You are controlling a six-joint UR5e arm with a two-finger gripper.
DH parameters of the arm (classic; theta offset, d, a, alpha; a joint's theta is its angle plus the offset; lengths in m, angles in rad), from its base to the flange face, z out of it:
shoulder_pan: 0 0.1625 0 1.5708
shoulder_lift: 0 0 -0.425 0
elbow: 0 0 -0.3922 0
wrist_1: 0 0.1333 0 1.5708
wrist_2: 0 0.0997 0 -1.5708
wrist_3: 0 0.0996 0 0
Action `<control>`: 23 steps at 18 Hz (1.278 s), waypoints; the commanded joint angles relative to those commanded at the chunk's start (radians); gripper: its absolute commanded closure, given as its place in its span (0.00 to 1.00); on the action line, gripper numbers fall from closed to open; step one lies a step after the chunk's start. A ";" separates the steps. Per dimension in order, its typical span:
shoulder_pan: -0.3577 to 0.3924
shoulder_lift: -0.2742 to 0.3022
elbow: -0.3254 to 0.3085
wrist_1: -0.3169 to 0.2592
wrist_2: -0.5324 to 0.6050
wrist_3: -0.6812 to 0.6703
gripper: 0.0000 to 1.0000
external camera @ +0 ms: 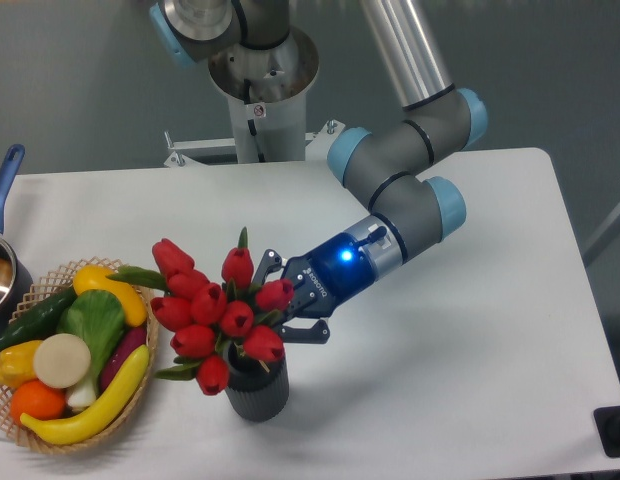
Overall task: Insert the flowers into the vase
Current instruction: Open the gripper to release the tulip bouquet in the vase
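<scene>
The flowers (pixel 212 315), a bunch of red tulip buds with green leaves, stand with their stems in the vase (pixel 258 392), a small dark grey ribbed cylinder near the table's front edge. The bunch leans left and spreads wider than the vase mouth. My gripper (pixel 283 298) reaches in from the right, level with the buds on the bunch's right side. Its jaws stand apart, one finger (pixel 267 263) above and one below. The fingertips are partly hidden behind the buds. The stems are clamped between them, hidden behind the buds.
A wicker basket (pixel 140 400) of toy vegetables and fruit sits at the front left, close to the tulips. A blue-handled pot (pixel 4 265) is at the left edge. The shiny robot pedestal (pixel 262 80) stands at the back.
</scene>
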 joint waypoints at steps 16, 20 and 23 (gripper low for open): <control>0.012 -0.023 -0.019 0.000 0.046 0.109 0.36; 0.028 -0.020 -0.017 0.000 0.046 0.115 0.20; 0.038 -0.017 -0.019 0.000 0.048 0.115 0.04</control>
